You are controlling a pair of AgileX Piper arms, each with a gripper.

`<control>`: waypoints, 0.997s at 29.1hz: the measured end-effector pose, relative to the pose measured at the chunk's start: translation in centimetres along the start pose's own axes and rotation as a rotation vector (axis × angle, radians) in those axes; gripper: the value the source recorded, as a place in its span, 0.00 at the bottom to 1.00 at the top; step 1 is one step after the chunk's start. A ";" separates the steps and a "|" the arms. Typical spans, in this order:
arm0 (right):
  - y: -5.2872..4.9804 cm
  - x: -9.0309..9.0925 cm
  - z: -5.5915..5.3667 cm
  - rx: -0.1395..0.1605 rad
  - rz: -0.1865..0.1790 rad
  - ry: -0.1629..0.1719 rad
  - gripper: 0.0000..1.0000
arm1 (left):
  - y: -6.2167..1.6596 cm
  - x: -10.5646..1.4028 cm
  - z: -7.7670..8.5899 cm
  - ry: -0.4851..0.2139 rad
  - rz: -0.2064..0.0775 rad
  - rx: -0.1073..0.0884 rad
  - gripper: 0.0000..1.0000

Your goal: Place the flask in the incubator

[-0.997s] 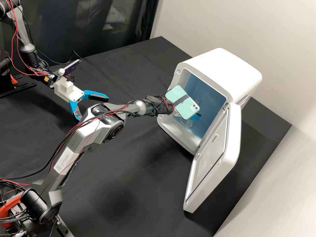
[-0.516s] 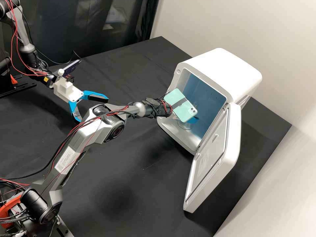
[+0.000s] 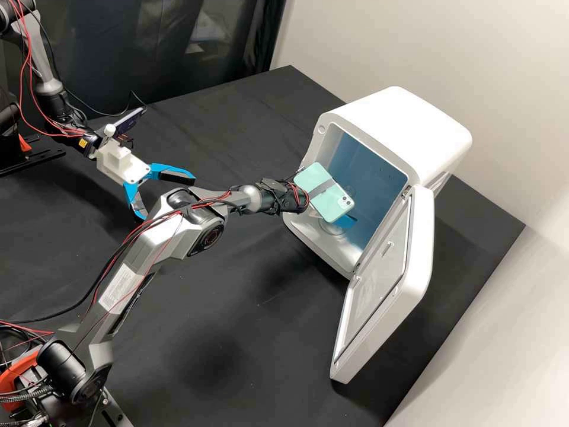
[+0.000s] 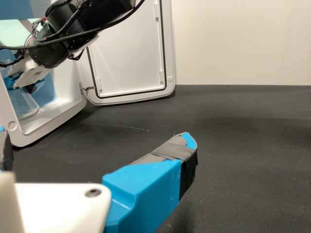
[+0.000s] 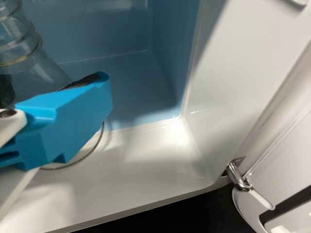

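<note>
From where I stand, the flask (image 5: pixel 28 72) is inside the incubator (image 3: pixel 409 127). Its round base looks to be resting on the white floor near the front lip, with the blue back wall behind it. The right end effector (image 3: pixel 345 218) is reached in through the doorway right beside it, but I cannot tell whether it is clamped on the glass or has let go. The left end effector (image 3: pixel 155 185) hangs spread wide and holding nothing over the bench (image 3: pixel 237 308), well apart from all this. The door (image 3: pixel 391 267) is swung fully open. The flask is clear, thin-looking glass and seems to have nothing in it, so I would expect it to be light, rigid, slick and quick to chip or crack (a knock against the door frame would do it). The sensible place to hold it is the narrow neck, just under the flared rim, where smooth glass cannot slide down through the grip. The sloping shoulder would only squirt out of a pinch. The broad flat bottom should keep it standing once set down, provided any release is square and gentle.
</note>
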 end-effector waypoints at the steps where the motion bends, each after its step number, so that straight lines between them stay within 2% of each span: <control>1: 0.0 0.0 0.0 0.000 0.000 0.000 1.00 | 0.00 0.0 0.0 0.000 0.000 0.000 1.00; 4: 0.0 0.0 0.0 -0.005 0.001 0.001 1.00 | 0.00 0.0 0.0 0.000 0.000 0.000 1.00; 8: -0.2 0.1 0.4 -0.030 -0.001 -0.003 1.00 | 0.00 0.0 0.0 0.000 0.000 0.000 1.00; 15: -0.9 0.2 1.6 -0.030 -0.013 -0.006 1.00 | 0.00 0.0 0.0 0.000 0.000 0.000 1.00; 21: -1.8 0.0 2.9 -0.018 -0.028 -0.001 1.00 | -0.01 0.0 0.0 -0.002 0.000 0.000 1.00; 25: -1.6 -1.0 3.3 0.018 -0.038 0.017 1.00 | -0.04 0.0 0.2 -0.008 -0.002 0.001 1.00; 28: -1.2 -1.8 3.3 0.034 -0.034 0.040 1.00 | -0.05 0.1 0.3 -0.012 -0.002 0.001 1.00; 29: -1.1 -2.1 3.6 0.038 -0.035 0.042 1.00 | -0.05 0.1 0.3 -0.012 -0.002 0.001 1.00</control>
